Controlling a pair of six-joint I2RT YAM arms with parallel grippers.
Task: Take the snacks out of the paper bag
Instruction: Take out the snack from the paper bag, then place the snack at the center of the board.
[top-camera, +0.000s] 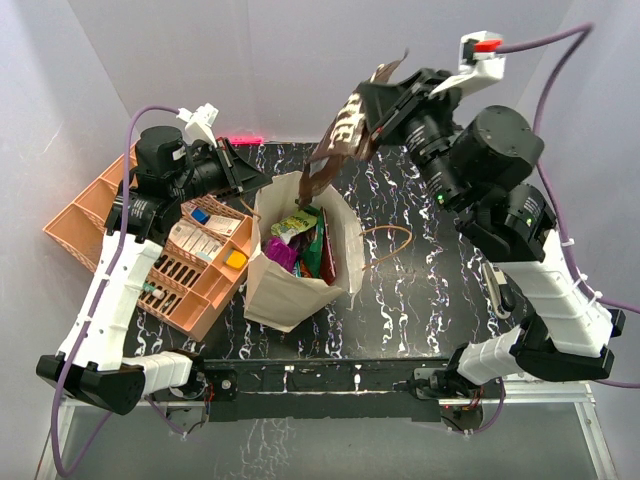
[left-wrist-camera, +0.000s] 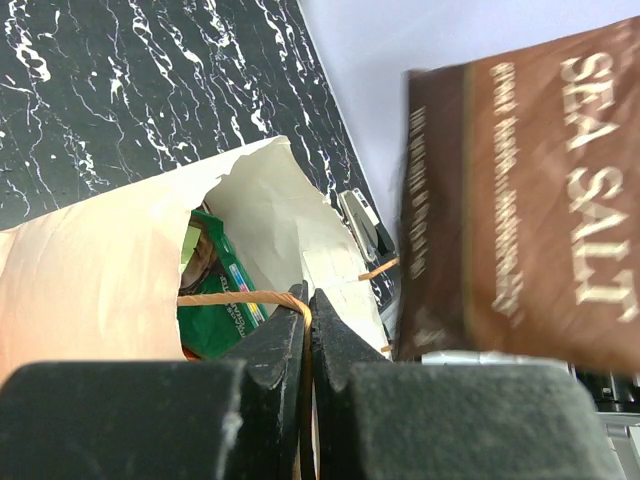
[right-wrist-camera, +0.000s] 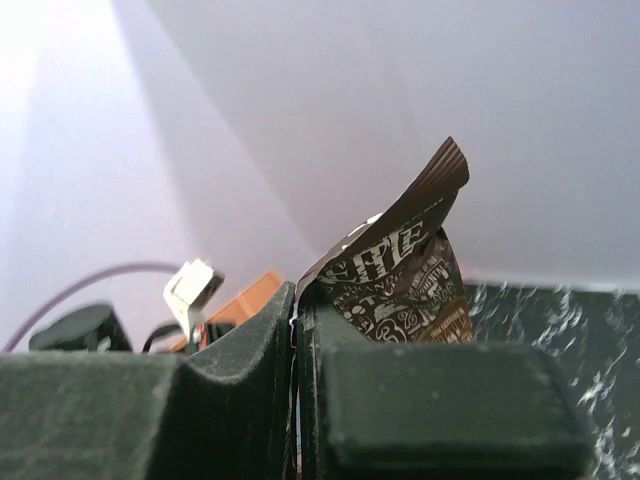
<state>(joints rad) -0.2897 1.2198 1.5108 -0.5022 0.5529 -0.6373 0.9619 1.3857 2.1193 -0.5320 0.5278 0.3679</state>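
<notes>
Bag (top-camera: 285, 290), cream paper, stands open on table (top-camera: 430, 290) w/ green and purple packets (top-camera: 297, 238) inside. L gripper (left-wrist-camera: 308, 300) jaws pressed together, pinching bag's tan handle (left-wrist-camera: 235, 297) at rim. R gripper (right-wrist-camera: 296, 300) jaws clamp brown pouch (right-wrist-camera: 400, 275), held in air above bag's far side. Orange tray (top-camera: 85, 215) at left holds small boxes (top-camera: 200, 240).

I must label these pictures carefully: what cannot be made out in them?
Snacks low in the paper bag: top view, bag walls and upper packets hide them; count unknown.
Brown pouch: left wrist view, cut off by right edge, small print blurred.
Same pouch's lower part: right wrist view, hidden behind the right gripper.
Orange tray contents: top view, labels too small.
</notes>
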